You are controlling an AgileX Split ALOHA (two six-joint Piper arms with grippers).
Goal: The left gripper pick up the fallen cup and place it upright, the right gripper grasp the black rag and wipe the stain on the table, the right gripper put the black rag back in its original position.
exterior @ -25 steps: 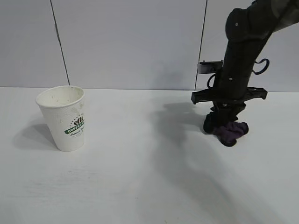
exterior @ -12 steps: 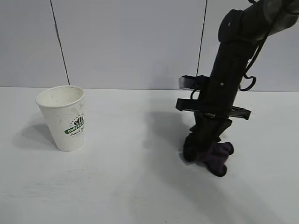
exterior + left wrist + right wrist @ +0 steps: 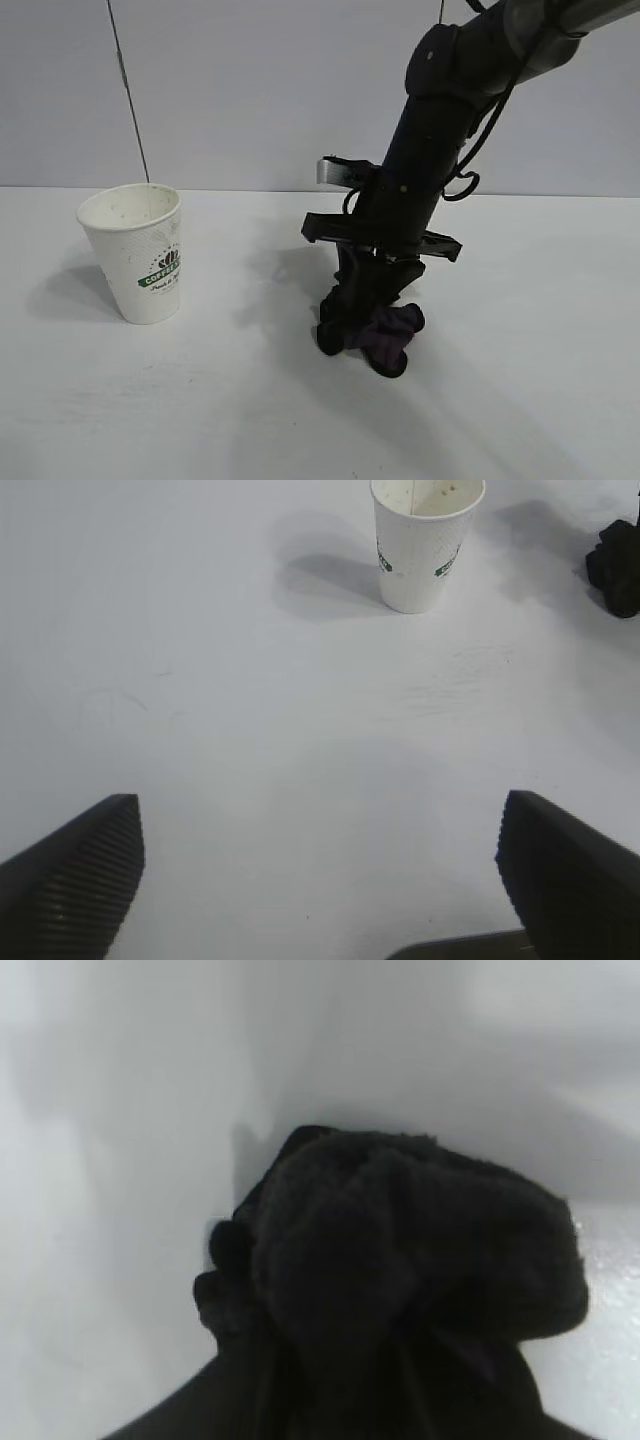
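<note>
While the right gripper [image 3: 345, 335] presses the black rag [image 3: 385, 338] onto the desk [image 3: 250, 400] mid-table, whether its jaws clamp the cloth cannot be told. If the hold is loosening, the rag may drop short of its original position. The cup [image 3: 138, 252] stands upright, well apart. The left gripper [image 3: 320, 880] hangs wide open, holding nothing.

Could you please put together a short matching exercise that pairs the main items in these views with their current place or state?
Column one:
1. cup
2. black rag
3. left gripper
4. right gripper

Column two:
A. bunched on the table under an arm's fingers
B. wide open above bare tabletop
C. standing upright at the exterior view's left
D. pointing steeply down onto the cloth

Pairs: 1-C, 2-A, 3-B, 4-D
</note>
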